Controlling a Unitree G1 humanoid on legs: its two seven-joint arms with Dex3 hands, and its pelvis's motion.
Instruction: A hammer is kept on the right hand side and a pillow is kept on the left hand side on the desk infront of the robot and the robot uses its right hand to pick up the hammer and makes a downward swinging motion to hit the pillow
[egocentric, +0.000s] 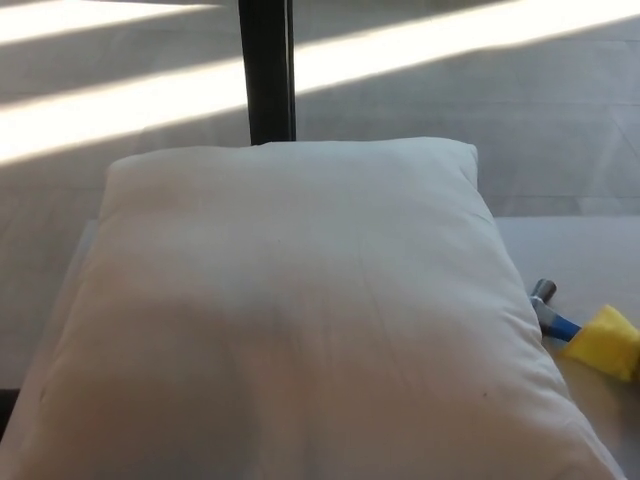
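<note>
Nothing looks done yet: the hammer (575, 332) lies on the desk (590, 255) just right of the pillow (300, 310), neither hand shows, so their state cannot be told, and picking up and swinging remain.

The large white cloth pillow (300, 320) has a matt, soft-looking cover, smooth across most of its face with faint creases and a stitched seam along its edges; a tiny dark speck marks the cloth near its right side. The pale desk top (590, 250) showing to the right of it is matt and even. On it, the hammer (585, 335) has a dull grey metal head with a slight sheen, a glossy blue neck that looks like plastic, and a yellow grip, possibly rubber, though the view is too soft to be sure. The black upright post (267, 70) at the far side has a smooth, faintly reflective finish. The grey floor (480, 110) beyond is matt, with bright sunlit bands.
</note>
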